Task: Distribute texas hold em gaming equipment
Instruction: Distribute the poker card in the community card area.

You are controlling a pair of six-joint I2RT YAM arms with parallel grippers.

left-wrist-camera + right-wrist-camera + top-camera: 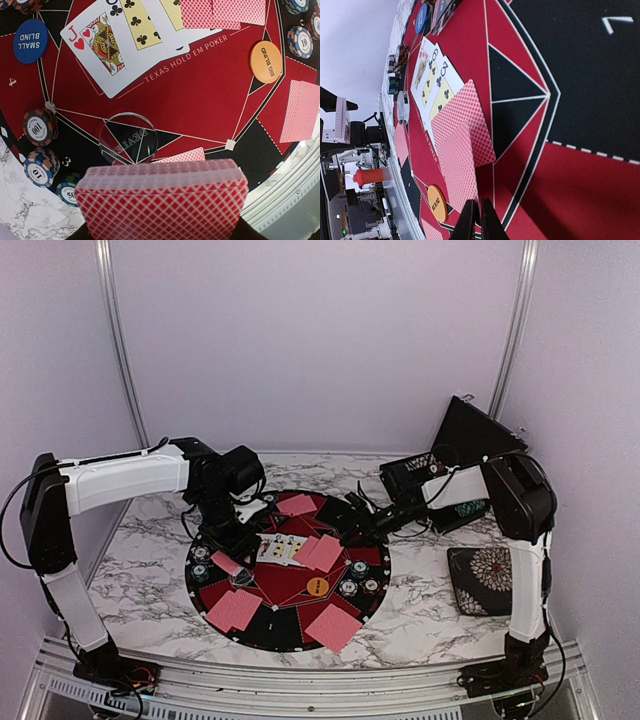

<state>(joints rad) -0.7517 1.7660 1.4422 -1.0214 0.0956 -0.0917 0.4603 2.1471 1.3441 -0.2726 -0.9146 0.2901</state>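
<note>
- White marbled bench (150, 570) carries a round red-and-black poker mat (290, 625), the landmark.
- Left tool (162, 220) grasps the pink-red-backed card deck (162, 200) over the mat's near-left edge, likely ready for dealing.
- Right tool (480, 220) clenched, tips pinching the edge of one of two face-down red-backed cards (465, 135) at mat centre.
- Striped chip stacks (40, 127) line the mat rim; orange big-blind disc (266, 61) right of centre.

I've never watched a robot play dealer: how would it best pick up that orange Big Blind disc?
Probably by its rim, from straight above. The orange disc lies flat on the red felt, so its faces give no hold; only the edge does. Jaws could straddle it: the nearest chips and face-down card look apart from it, though the thin edge may slip.
</note>
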